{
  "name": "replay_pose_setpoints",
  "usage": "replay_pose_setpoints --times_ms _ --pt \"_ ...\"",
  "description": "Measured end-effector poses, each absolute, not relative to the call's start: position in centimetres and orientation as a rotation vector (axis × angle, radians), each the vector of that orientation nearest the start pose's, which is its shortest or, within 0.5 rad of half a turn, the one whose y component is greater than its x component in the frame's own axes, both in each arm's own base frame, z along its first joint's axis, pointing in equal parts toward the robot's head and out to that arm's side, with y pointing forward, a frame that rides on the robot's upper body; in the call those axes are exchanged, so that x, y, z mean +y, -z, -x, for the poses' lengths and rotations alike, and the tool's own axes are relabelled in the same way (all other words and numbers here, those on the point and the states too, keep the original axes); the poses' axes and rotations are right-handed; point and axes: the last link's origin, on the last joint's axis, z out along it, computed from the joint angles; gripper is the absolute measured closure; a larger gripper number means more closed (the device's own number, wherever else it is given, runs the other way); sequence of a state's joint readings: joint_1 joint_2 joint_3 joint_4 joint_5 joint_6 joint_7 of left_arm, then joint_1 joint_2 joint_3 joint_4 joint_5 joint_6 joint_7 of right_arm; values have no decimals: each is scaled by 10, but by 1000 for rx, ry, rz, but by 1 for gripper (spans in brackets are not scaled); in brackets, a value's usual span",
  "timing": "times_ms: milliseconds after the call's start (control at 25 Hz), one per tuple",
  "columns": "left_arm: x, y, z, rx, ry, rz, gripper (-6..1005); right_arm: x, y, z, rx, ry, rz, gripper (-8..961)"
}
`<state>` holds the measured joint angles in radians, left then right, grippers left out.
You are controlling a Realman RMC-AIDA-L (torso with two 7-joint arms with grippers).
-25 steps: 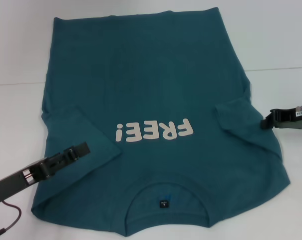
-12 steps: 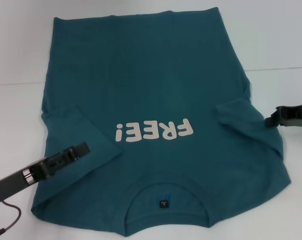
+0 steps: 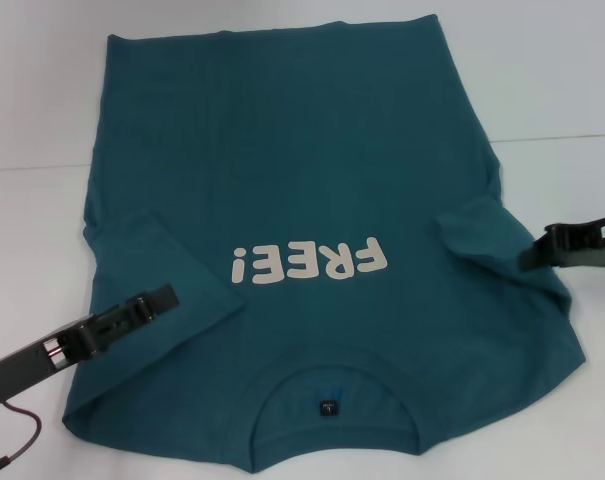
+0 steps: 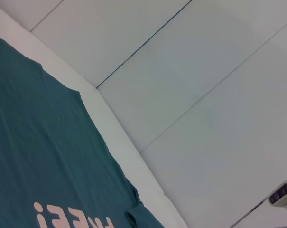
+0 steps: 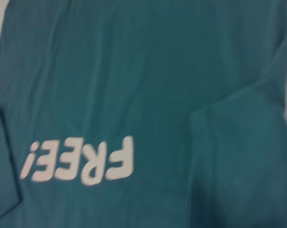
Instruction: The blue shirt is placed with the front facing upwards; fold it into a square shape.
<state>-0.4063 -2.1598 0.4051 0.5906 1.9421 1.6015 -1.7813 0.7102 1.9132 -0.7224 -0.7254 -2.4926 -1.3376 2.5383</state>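
Inventory first: you have one dark teal-blue cotton short-sleeved T-shirt (image 3: 312,190), two grippers, and one white table surface (image 3: 562,90) under them.

You see the blue shirt lying flat and face up across the middle of the table. Its cream "FREE!" lettering (image 3: 310,262) reads upside down from the head camera. Its round collar (image 3: 332,400) with one small dark neck label (image 3: 328,407) sits at the edge nearest you, and the hem lies at the far side. The long axis therefore runs from near to far, collar toward the robot. Both of its short sleeves are folded inward onto the body, one on each side of the lettering. The cloth shows no other fold.

You find the left gripper (image 3: 152,303) over the shirt's left sleeve, near the lower left corner of the garment. Its dark fingers are spread wide open, and they hold nothing that you can make out.

You find the right gripper (image 3: 534,253) at the shirt's right edge, just beside the folded right sleeve. Its tip meets the cloth there; you cannot tell from any view whether its fingers are spread or closed.

The left wrist camera also shows you pale grey floor tiles (image 4: 205,95) beyond the table edge.
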Motion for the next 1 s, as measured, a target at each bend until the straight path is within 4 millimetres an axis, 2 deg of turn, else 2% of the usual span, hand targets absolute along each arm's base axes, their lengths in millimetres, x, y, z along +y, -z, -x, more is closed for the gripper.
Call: replay_pose_setpoints --times_ms 280,560,800,1000 --pt "292 2 295 -1447 1176 2216 123 405 -60 -276 1682 -114 2162 912" --pt "291 3 295 -1449 1177 2215 122 407 -34 -261 1617 -31 2246 908" --pt "290 3 296 -1451 1177 2211 122 409 -32 -255 1600 -30 2264 904" --pt "289 2 297 -1454 1177 2206 123 408 -32 -256 1593 -23 2274 676"
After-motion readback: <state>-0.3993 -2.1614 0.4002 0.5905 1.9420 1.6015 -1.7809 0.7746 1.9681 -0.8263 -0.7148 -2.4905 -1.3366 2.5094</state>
